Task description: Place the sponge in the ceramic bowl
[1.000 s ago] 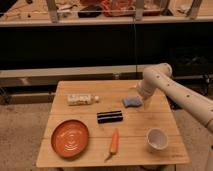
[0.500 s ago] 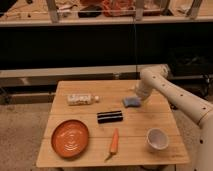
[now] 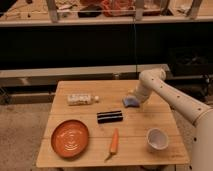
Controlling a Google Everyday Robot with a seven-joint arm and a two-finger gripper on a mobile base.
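While poised right at the sponge point(image 3: 130, 103), gripper point(image 3: 134, 96) spread wide, hold on it unclear, sponge flat on table point(image 3: 145, 127) toward far right, ceramic bowl point(image 3: 157, 139) well apart at near right, carrot point(image 3: 114, 142), black bar point(image 3: 110, 116), orange plate point(image 3: 70, 138), bottle point(image 3: 80, 99) further left.

On the wooden table point(image 3: 140, 125): orange plate point(image 3: 70, 138) at front left, carrot point(image 3: 114, 143) just right of it. Near the middle, lying crosswise, a black bar point(image 3: 110, 116); behind it toward the left, a pale bottle point(image 3: 81, 99) on its side.
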